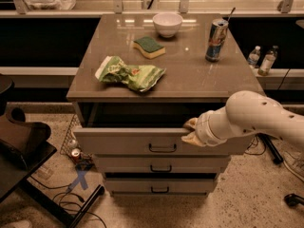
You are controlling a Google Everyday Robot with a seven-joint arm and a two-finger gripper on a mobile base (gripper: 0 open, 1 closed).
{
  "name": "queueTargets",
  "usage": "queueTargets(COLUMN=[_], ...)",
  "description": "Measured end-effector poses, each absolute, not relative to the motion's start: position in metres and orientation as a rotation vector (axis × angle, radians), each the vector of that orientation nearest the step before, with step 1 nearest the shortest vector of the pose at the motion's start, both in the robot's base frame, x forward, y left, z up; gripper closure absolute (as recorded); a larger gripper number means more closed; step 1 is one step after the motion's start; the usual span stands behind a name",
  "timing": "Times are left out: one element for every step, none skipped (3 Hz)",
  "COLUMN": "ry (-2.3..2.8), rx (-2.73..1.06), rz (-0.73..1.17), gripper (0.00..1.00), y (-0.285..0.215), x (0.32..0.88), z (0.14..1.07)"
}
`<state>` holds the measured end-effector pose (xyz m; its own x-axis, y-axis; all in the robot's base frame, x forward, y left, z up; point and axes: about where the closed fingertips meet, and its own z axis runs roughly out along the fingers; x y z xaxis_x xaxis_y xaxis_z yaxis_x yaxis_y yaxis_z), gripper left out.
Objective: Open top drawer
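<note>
Fingers [190, 138]: clamped on the upper edge of the top drawer's front, one tan finger behind the edge and one on its outer face.
Black seat [19, 141]: at the far left, on the floor beside the table.
Basket can [75, 153]: lying in a wire basket by the table's lower left corner.
Blue tape [81, 176]: a cross stuck to the floor, just below that can.
Snack bag [129, 73]: green and crumpled, lying flat on the left half of the table [199, 75].
Top drawer [123, 140]: directly under the tabletop, standing partway out, with a dark gap showing behind its front.
Handle [162, 148]: a small black bar at the middle of the drawer front, just left of the gripper and not touched by it.
Lower drawers [190, 164]: two shorter fronts below, both set further back.
Sponge [149, 46]: yellow with a green top, behind the bag.
Bowl [167, 23]: white, upright, near the table's far edge.
Gripper [186, 131]: at the right part of the top drawer's front, on its rim.
Drink can [216, 33]: upright on the table's right side, well apart from the bowl.
Arm [256, 115]: white, coming in from the right.
Bottles [260, 60]: two, standing beyond the table's right edge.
</note>
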<state>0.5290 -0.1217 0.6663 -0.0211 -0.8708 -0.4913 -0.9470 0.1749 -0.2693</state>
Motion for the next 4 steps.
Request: queueTargets(ry=[1.914,1.914,1.914,1.928], rx=[-1.719,-1.719,-1.719,-1.733], rz=[0.188,0.188,0.188,0.205], gripper=[1.0,1.0,1.0,1.0], y=[-0.135,-0.135,-0.135,-0.15], x=[0.514,0.514,0.514,0.491], z=[0.668,0.67,0.67,0.675])
